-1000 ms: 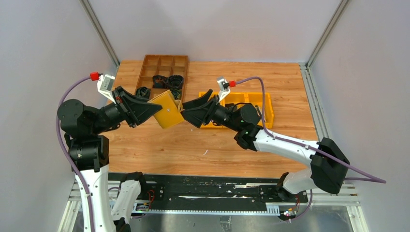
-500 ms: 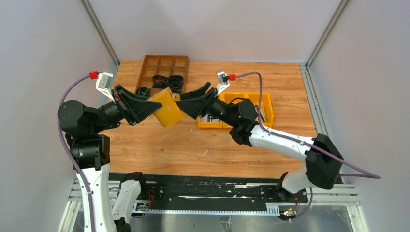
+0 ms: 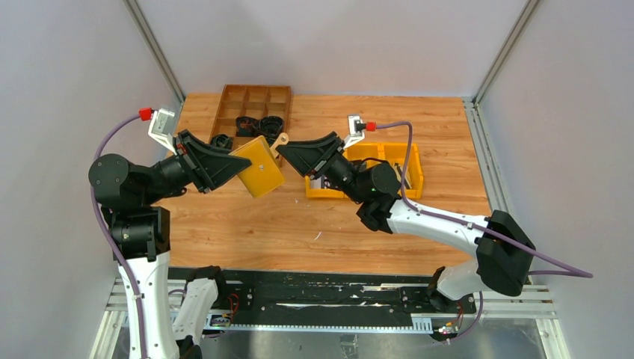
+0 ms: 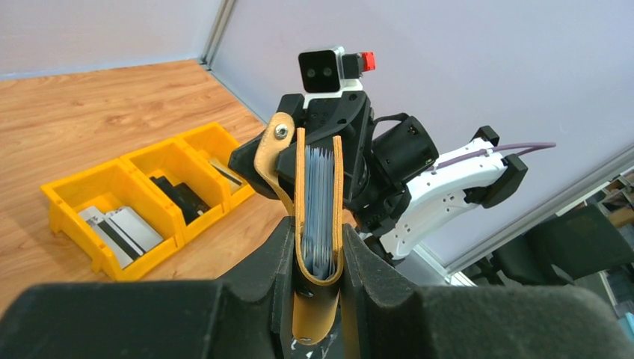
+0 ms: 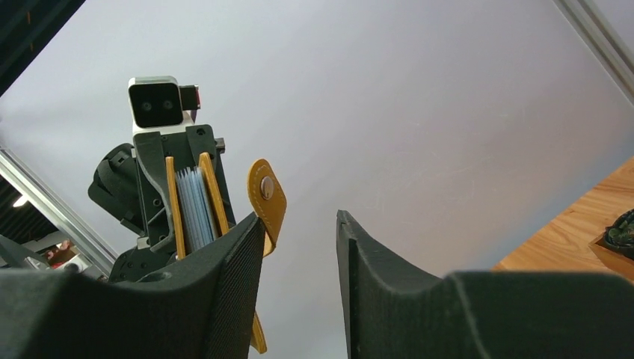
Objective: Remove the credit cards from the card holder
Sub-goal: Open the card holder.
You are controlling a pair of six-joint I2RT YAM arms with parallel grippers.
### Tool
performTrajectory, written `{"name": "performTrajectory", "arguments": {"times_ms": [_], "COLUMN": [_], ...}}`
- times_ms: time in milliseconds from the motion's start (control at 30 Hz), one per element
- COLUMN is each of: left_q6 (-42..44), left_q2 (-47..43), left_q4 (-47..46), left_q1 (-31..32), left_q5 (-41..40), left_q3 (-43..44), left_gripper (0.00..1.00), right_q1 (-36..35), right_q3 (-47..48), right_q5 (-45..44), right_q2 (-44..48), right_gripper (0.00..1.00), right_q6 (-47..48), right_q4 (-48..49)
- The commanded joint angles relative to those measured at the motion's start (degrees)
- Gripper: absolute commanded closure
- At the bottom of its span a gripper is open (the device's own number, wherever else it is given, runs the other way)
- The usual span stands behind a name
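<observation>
My left gripper [image 3: 243, 166] is shut on the mustard-yellow card holder [image 3: 258, 168] and holds it on edge above the table. In the left wrist view the holder [image 4: 336, 187] is clamped at its fold between my fingers [image 4: 269, 262], with pale blue sleeves [image 4: 320, 194] showing inside. Its strap with the snap stud [image 4: 278, 134] hangs loose. No separate card shows among the sleeves. My right gripper [image 3: 290, 152] is open and empty, just right of the holder's top corner. In the right wrist view its left finger [image 5: 232, 284] is next to the strap [image 5: 268, 196].
A bright yellow three-part bin [image 3: 407, 168] stands behind the right arm; it holds grey and black cards [image 4: 119, 228]. A brown wooden compartment tray [image 3: 254, 101] with black parts stands at the back left. Grey walls enclose the table.
My right gripper has moved up and back from the holder's lower right edge to its top corner. The snap strap now sticks out free. The left gripper has held still.
</observation>
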State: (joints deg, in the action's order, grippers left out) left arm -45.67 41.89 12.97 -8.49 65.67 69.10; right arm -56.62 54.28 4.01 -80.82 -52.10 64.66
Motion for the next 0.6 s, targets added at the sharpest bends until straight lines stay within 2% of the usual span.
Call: {"name": "performTrajectory", "arguments": {"times_ms": [0,167,267,333,433,467,533,567], "left_q6": [-1.4,-1.2,-1.1,-0.8,1.0,2.0,5.5,6.8], "left_q2": [-0.1,-0.2,-0.3,-0.4,-0.5,-0.6,-0.4,-0.1], "left_q4": [-2.3,-2.3,-2.3,-2.2,-0.7,0.2,2.9,4.5], "left_q1": [0.2,0.2,0.2,0.3,0.2,0.2,0.2,0.2], "left_q5": [1.0,1.3,1.3,1.2,1.1,1.0,0.8,0.7], "left_q3": [1.4,1.3,1.3,1.2,1.1,1.2,1.2,1.2], "left_gripper": [1.00,1.00,1.00,1.00,0.99,0.92,0.64,0.53], "right_q1": [-0.7,-0.7,-0.7,-0.6,-0.5,-0.4,-0.1,0.0], "right_q3": [0.9,4.0,4.9,5.2,5.1,5.0,5.2,5.7], "right_q5": [-2.5,0.8,1.1,1.6,2.9,3.1,4.3,4.9], "right_q2": [0.1,-2.2,-3.0,-3.1,-2.1,-1.3,0.6,1.5], "right_gripper": [0.58,0.59,0.64,0.76,0.99,1.00,1.00,1.00], "right_q6": [-0.1,-2.3,-3.5,-3.8,-3.6,-3.3,-1.5,-0.8], "right_q4": [1.0,1.8,2.0,2.5,2.0,1.0,-2.5,-4.3]}}
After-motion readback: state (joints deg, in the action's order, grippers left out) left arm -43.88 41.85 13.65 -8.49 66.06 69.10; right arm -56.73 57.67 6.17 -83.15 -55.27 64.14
